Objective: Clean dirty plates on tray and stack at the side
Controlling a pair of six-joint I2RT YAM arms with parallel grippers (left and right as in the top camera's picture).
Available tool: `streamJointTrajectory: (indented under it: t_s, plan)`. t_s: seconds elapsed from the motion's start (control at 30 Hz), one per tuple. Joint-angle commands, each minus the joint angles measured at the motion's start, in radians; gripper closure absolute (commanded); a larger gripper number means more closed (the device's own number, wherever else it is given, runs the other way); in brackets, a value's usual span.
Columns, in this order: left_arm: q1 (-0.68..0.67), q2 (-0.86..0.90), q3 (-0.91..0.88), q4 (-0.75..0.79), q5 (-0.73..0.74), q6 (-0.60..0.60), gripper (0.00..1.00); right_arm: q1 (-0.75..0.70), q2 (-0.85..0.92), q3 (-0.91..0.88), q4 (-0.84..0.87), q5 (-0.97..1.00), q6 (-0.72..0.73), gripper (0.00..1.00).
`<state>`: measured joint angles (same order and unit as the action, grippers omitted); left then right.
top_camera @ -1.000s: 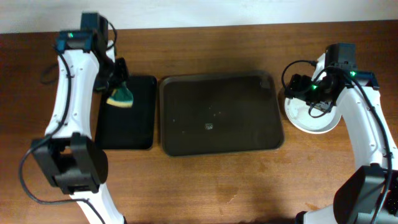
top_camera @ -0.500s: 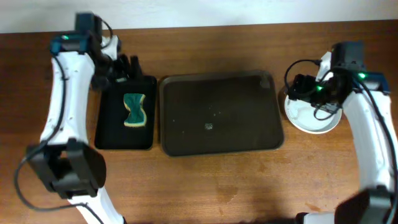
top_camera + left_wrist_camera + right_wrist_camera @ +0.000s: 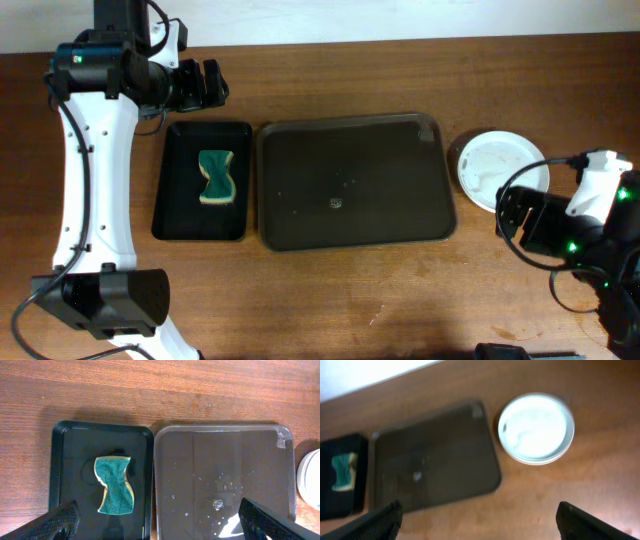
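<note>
The white plates (image 3: 502, 170) sit stacked on the table just right of the dark brown tray (image 3: 355, 225), also seen in the right wrist view as plates (image 3: 536, 427) and tray (image 3: 435, 455). No plate is on the tray (image 3: 225, 460); only small wet specks show on it. My left gripper (image 3: 210, 85) hangs open high above the back left of the table, nothing between its fingers (image 3: 62, 521). Open and holding nothing, my right gripper (image 3: 515, 215) hovers near the front side of the plates. In the right wrist view its fingers (image 3: 596, 524) frame bare wood.
A green and yellow sponge (image 3: 218, 178) lies in the smaller black tray (image 3: 175, 215), left of the brown one. The left wrist view shows the same sponge (image 3: 115, 485) and black tray (image 3: 57, 460). Both arm bases stand at the table's front corners.
The left gripper opened, let the sponge drop onto the black tray and pulled back toward the far edge. The right gripper left the plates and moved toward the front right.
</note>
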<state>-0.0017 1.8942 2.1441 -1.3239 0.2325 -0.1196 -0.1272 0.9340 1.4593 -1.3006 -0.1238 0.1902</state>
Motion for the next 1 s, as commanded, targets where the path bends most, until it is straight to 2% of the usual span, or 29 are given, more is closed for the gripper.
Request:
streamJointTrajectory:
  t_s: [0.0,0.1,0.17,0.2,0.3,0.47,0.57,0.63,0.97]
  plan:
    - [0.002,0.003,0.002,0.002,0.008,0.009,0.01,0.024,-0.037,-0.087,0.168,0.045,-0.132,0.01]
    - [0.002,0.003,0.002,0.002,0.008,0.009,0.00,0.026,-0.188,-0.363,0.457,0.022,-0.157,0.01]
    - [0.002,0.003,0.002,0.002,0.007,0.009,0.01,0.057,-0.407,-0.743,0.836,0.019,-0.157,0.01]
    - [0.002,0.003,0.002,0.002,0.007,0.009,0.01,0.076,-0.489,-0.874,0.942,0.019,-0.157,0.01]
    - [0.002,0.003,0.002,0.002,0.008,0.009,0.00,0.115,-0.693,-1.145,1.115,0.037,-0.157,0.01]
    - [0.002,0.003,0.002,0.002,0.008,0.009,0.01,0.128,-0.911,-1.432,1.349,0.053,-0.156,0.01]
    - [0.002,0.003,0.002,0.002,0.007,0.009,0.01,0.128,-0.931,-1.454,1.326,0.054,-0.157,0.01]
    - [0.002,0.003,0.002,0.002,0.008,0.009,0.01,0.129,-0.930,-1.454,1.228,0.027,-0.149,0.01]
    - [0.002,0.003,0.002,0.002,0.007,0.009,0.01,0.134,-0.928,-1.454,1.233,0.005,-0.149,0.01]
